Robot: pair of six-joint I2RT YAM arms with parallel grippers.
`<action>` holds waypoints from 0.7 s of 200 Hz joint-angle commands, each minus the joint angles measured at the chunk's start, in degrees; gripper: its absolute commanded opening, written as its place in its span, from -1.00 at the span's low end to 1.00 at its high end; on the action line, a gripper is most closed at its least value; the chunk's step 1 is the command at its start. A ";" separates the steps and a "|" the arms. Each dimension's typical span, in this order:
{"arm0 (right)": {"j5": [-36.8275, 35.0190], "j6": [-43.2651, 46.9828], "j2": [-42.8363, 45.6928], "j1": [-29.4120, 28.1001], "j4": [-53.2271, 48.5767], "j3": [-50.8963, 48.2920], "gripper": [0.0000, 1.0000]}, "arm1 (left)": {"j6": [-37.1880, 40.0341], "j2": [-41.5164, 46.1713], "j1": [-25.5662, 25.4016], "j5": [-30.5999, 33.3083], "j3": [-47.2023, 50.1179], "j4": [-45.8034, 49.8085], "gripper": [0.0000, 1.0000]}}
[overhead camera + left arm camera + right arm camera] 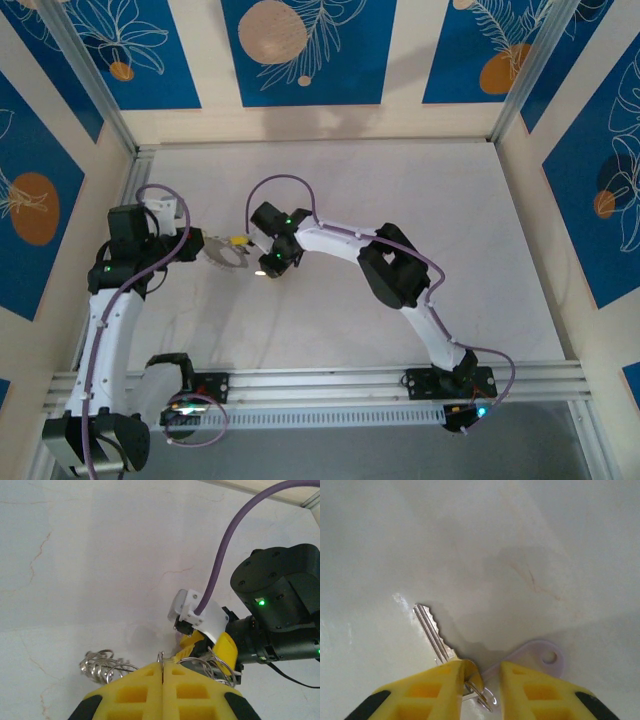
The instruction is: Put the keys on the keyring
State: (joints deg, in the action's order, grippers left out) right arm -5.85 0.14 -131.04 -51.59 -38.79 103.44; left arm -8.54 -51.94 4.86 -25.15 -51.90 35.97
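Left pincer is clamped on the keyring, steadying it; right pincer stands apart around a key, probably lining it up for threading.

The table lies bare across far and right stretches — open passage. Mid-left, left hand and right hand crowd the keyring.
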 commanded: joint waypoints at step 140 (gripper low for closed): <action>13.83 -2.48 8.03 2.07 3.71 -16.59 -0.34 | -0.47 -0.40 0.76 -3.04 -1.71 -1.86 -1.00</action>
State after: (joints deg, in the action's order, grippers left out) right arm 3.53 -0.97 -123.96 -49.93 -32.64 90.15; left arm -8.69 -52.34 4.86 -25.65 -51.90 35.51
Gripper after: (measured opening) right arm 0.304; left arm 0.046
